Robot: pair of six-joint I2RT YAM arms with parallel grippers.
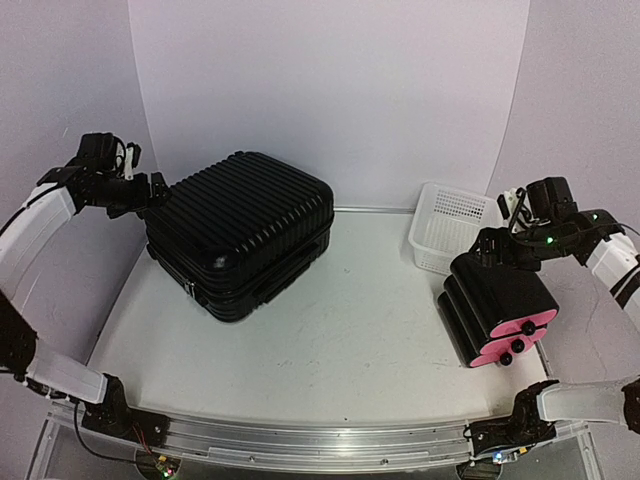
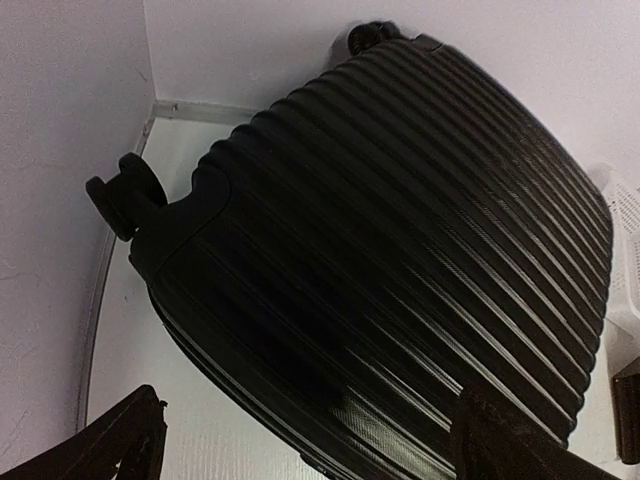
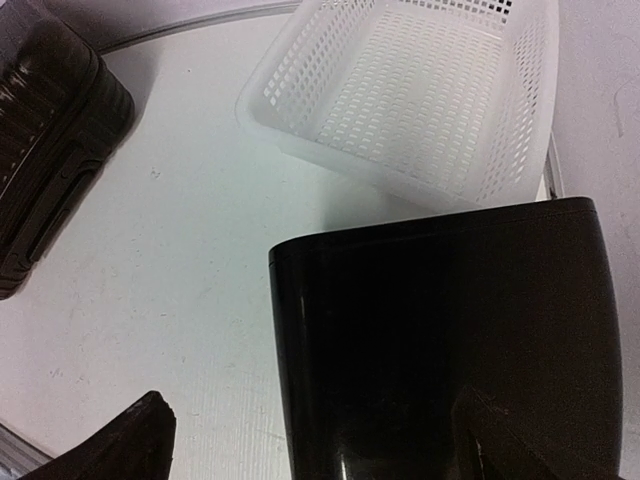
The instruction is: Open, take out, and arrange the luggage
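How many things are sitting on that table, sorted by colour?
Black: 2, the luggage and the drawer box with pink fronts
White: 1, the mesh basket
Total: 3

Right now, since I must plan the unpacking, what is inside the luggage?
The luggage lies shut on the table; only its ribbed black shell and a wheel show. Its closed lid covers the inside, so no view shows any contents.
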